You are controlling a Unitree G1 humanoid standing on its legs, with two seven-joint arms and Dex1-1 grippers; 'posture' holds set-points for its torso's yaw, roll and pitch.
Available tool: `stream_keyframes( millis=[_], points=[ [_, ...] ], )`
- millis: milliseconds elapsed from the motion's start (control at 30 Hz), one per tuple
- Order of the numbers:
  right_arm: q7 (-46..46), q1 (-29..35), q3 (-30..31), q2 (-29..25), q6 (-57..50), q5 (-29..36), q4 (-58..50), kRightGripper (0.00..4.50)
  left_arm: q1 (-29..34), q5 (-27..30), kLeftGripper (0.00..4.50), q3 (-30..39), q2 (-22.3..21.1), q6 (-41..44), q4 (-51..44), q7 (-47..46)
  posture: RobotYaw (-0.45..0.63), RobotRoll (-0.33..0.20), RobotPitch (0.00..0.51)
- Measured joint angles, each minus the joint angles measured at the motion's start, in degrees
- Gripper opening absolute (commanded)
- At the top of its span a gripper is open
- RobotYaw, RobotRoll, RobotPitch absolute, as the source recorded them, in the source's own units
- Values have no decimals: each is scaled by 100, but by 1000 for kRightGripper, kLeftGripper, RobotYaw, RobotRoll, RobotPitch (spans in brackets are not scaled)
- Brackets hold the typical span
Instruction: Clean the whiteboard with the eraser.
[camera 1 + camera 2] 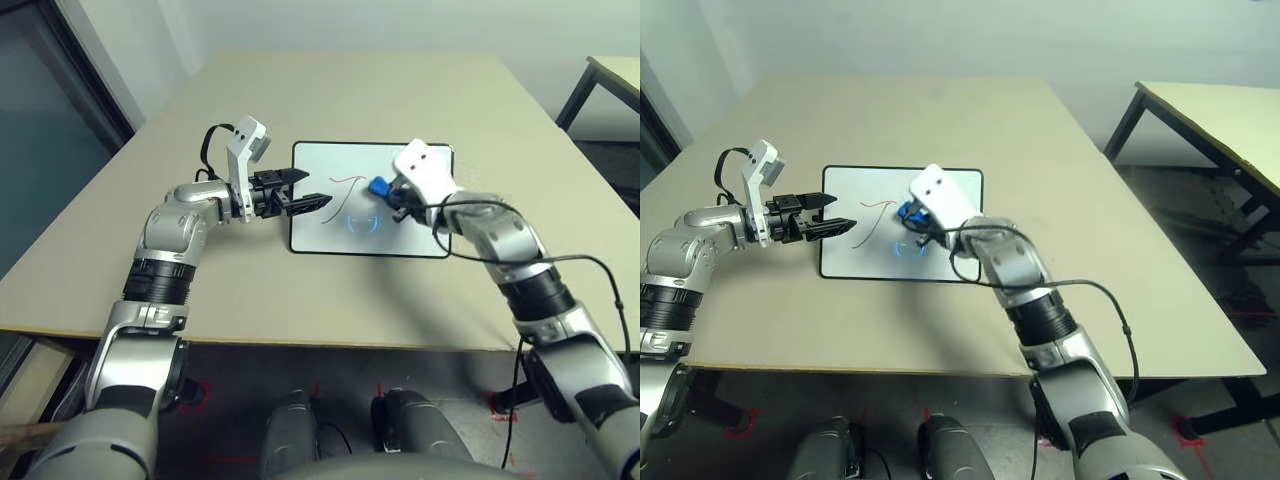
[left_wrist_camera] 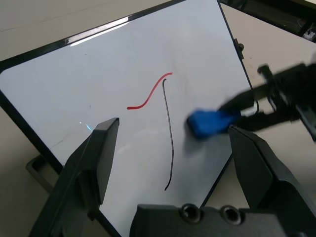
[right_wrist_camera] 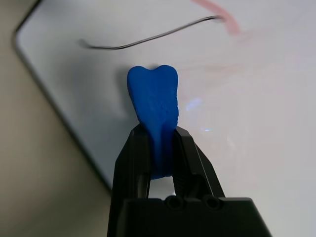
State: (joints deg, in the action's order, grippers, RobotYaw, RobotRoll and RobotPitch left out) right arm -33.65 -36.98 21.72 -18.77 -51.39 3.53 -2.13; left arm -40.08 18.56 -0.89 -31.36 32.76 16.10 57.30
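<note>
With my right hand (image 3: pixel 160 148) pinching the eraser (image 3: pixel 154 106) by one end, my left hand (image 2: pixel 173 163) open, it could twist loose against the whiteboard (image 1: pixel 320 225).

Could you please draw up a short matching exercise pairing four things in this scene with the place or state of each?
Things:
1. eraser
2. whiteboard
3. left pincer
4. red scribble

States:
A. open, poised over the board's left edge
B. lying flat on the beige table
C. drawn on the white surface, beside a thin black line
D. pinched in the shut right pincer, its tip over the board

Pairs: 1-D, 2-B, 3-A, 4-C
</note>
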Motion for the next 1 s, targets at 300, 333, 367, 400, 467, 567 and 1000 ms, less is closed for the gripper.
stream_keyframes(
  millis=[300, 333, 367, 400, 467, 567, 1000],
  points=[
    [306, -928, -228, 197, 780, -127, 988, 588, 2, 12, 4500, -2, -37, 61, -71, -5, -90, 0, 62],
    [504, -1235, -450, 196, 998, -203, 1337, 588, 4, 16, 4500, -2, -40, 74, -89, -6, -89, 0, 63],
    [606, -1370, -579, 178, 1116, -245, 1503, 588, 10, 21, 4500, 0, -47, 85, -100, -6, -89, 0, 64],
    [647, -1451, -656, 171, 1214, -272, 1648, 587, 22, 26, 4500, 2, -72, 105, -113, -9, -89, 0, 64],
    [657, -1449, -688, 205, 1341, -315, 1767, 587, 35, 46, 4500, 4, -109, 139, -140, -30, -88, 0, 67],
    [451, -1152, -537, 225, 1168, -325, 1319, 587, 53, 90, 4500, 4, -115, 181, -217, -50, -88, 0, 73],
    [111, -581, -7, 236, 30, -312, 242, 587, 147, 195, 4500, 4, -144, 303, -371, -139, -96, 0, 81]
  ],
)
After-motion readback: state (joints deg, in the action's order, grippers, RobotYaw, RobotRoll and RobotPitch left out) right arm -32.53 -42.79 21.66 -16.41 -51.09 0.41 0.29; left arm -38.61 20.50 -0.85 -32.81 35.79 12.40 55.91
